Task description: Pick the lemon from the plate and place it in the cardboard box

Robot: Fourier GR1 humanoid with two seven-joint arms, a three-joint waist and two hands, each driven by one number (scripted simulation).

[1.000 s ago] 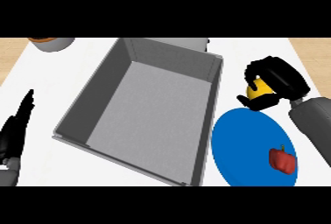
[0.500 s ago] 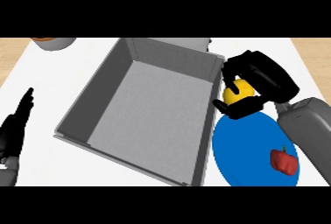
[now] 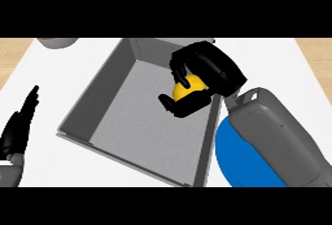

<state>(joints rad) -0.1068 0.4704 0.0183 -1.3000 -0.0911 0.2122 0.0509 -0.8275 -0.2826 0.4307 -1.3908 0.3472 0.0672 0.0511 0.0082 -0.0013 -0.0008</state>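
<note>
While gripped, round lemon point(image 3: 189, 86), boxy grey box point(image 3: 139, 118)

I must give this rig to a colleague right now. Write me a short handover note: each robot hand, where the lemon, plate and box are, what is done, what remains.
Right robot hand: curled round the lemon, holding it above the right side of the grey box, inside its right wall.
Left robot hand: open, fingers straight, resting at the left edge of the view, holding nothing.
Blue plate: right of the box, mostly hidden by the right forearm; I cannot see what lies on it.
Done: lemon picked from the plate and brought over the box.
Left: lower the lemon, open the right robot hand, release it in the box, withdraw.
</note>
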